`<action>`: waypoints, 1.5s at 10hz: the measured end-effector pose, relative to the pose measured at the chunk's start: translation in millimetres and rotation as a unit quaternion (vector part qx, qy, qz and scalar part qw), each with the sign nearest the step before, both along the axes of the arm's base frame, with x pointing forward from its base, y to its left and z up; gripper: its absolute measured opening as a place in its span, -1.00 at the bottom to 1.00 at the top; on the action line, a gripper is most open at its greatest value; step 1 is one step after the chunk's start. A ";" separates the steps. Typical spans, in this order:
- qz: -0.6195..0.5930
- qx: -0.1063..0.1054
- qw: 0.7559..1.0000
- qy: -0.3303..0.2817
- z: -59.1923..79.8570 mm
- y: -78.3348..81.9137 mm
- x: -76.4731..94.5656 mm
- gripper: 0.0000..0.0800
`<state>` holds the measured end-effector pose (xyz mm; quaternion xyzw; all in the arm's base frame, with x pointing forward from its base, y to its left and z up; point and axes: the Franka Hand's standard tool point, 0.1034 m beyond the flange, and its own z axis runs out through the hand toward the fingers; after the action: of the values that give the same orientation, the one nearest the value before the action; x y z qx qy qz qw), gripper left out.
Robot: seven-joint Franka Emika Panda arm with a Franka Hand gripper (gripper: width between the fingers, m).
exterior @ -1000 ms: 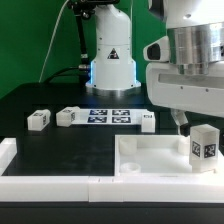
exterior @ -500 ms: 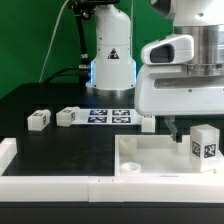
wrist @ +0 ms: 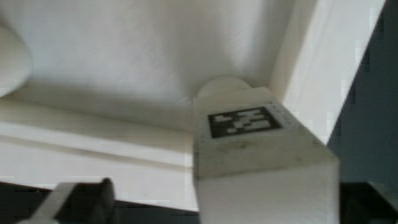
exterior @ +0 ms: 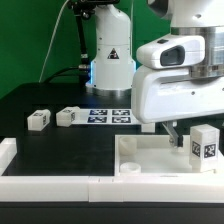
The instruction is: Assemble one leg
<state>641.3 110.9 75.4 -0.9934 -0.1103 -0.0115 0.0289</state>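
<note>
The leg (exterior: 204, 145) is a small white upright block with a black-and-white tag. It stands on the large white panel (exterior: 150, 152) at the exterior view's right. My gripper (exterior: 178, 134) hangs low over the leg, with its big white body above. In the wrist view the leg (wrist: 249, 125) fills the middle, tag facing the camera. One dark finger (wrist: 82, 200) stands clear of its side with a gap between them. The other finger is not clearly shown. The jaws look open and hold nothing.
Two more small white tagged blocks (exterior: 39, 120) (exterior: 69, 116) lie on the black table at the exterior view's left. A third (exterior: 147, 121) shows partly behind the gripper. The marker board (exterior: 110, 115) lies before the robot base. A white rail (exterior: 50, 185) runs along the front edge.
My gripper has turned a good way round almost in place, staying at the same height over the panel. The leg and the other blocks have not moved.
</note>
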 end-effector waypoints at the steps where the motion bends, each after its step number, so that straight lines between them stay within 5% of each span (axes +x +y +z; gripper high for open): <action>1: 0.000 0.000 1.000 0.000 0.0 0.0 0.0 0.41; 2: -0.012 0.001 1.000 0.001 0.0 0.5 -0.1 -0.09; 3: -0.023 0.001 1.000 0.002 -0.2 0.6 -0.2 -0.27; 5: -0.066 0.004 0.998 0.005 -0.4 1.0 -0.5 -0.27; 7: -0.236 0.026 0.971 0.018 -2.8 2.9 -1.8 -0.27; 11: -0.489 0.033 0.871 0.041 -4.1 1.1 -2.7 -0.27; 15: -0.690 0.026 0.721 0.056 -4.5 4.6 -4.3 -0.27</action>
<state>637.0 115.5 70.9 -0.7924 0.6078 0.0244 0.0451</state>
